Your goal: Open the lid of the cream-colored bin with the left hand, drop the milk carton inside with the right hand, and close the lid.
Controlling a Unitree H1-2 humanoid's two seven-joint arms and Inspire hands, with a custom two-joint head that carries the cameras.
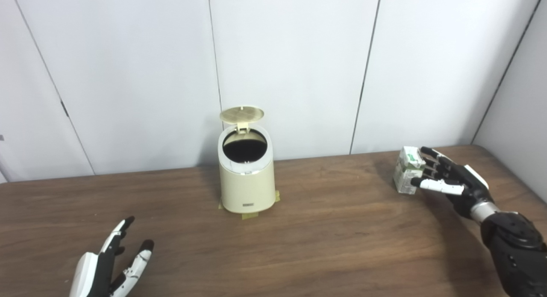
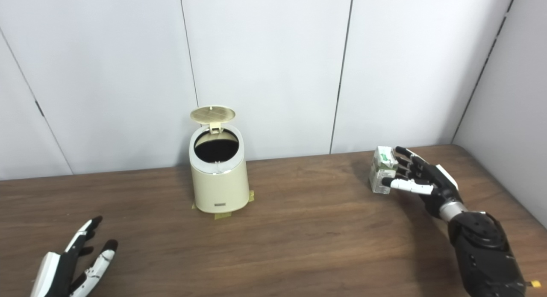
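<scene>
The right hand (image 1: 448, 179) is at the far right of the table (image 1: 342, 228), its dark forearm rising from the lower right corner and angling inward and away from the robot. The wrist is bent so the palm faces left. Its fingers (image 1: 431, 160) reach almost straight to the right side of the milk carton (image 1: 408, 169), and the white thumb (image 1: 440, 186) lies below them, its tip at the carton's lower right side. The hand is still partly open at the carton. Whether the carton's base rests on the table or is just clear of it cannot be told.

The left hand (image 1: 109, 263) is low at the near left edge, only its upper part in view. It is held above the table, palm facing right, fingers spread and pointing away from the robot, holding nothing and touching nothing.

The bin (image 1: 247, 177) stands upright, well to the left of the right hand and well ahead and to the right of the left hand, roughly between the two. Its lid (image 1: 242, 114) is raised on the rear hinge, standing nearly upright behind the dark round opening. Strips of tape (image 1: 250, 216) show at the bin's base on the table.
</scene>
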